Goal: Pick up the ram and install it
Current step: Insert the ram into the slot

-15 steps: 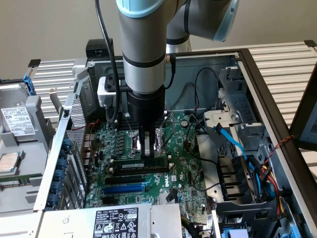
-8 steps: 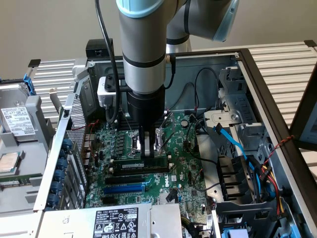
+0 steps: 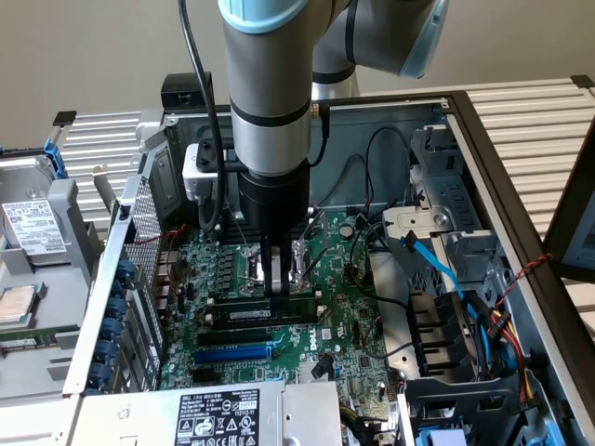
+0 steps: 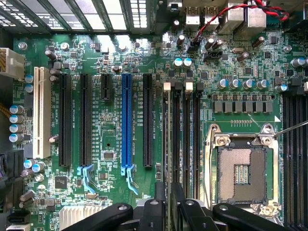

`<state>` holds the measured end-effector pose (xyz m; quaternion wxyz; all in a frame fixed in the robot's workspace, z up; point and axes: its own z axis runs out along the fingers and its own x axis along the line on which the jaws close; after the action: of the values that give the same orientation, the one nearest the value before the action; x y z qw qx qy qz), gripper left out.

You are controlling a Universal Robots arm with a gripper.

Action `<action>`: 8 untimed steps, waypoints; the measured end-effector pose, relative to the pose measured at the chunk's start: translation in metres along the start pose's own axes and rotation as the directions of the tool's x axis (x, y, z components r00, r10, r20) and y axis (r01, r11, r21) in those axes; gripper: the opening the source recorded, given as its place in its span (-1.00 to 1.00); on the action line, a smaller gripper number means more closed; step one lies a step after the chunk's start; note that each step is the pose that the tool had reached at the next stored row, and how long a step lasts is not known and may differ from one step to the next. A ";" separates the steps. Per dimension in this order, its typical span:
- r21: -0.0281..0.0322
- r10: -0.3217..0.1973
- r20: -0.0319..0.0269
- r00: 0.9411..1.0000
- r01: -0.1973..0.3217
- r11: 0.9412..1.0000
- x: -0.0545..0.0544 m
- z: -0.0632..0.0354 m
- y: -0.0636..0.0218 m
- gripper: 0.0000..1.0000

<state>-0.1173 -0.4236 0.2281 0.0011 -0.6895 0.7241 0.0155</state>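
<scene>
gripper point(image 3: 276, 283) is down low on the motherboard point(image 3: 339, 321), straddling one end of the ram point(image 3: 249, 315). the green stick stands on edge in the row of black memory slots point(image 4: 187, 134), in the end slot farthest from the processor socket point(image 4: 240, 173). clamped on it or let go? can't tell from here.

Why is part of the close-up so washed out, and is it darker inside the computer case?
Wrist view: light glares off the metal slats and whitens the motherboard next to them. Exterior view: the arm seems to shade the motherboard beneath the gripper, while the ribbed white surface outside the case is bright.
</scene>
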 end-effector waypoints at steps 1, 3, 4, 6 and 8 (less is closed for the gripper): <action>0.000 0.000 0.000 1.000 0.000 1.000 0.000 0.0000 0.0000 -0.58; 0.000 0.000 0.000 1.000 0.000 1.000 0.000 0.0000 0.0000 -0.58; 0.000 0.000 0.000 1.000 0.000 1.000 0.000 0.0000 0.0000 -0.58; 0.000 0.000 0.000 1.000 0.000 1.000 0.000 0.0000 0.0000 -0.58; 0.000 0.000 0.000 1.000 0.000 1.000 0.000 0.0000 0.0000 -0.58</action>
<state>-0.1173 -0.4236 0.2281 0.0012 -0.6895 0.7241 0.0155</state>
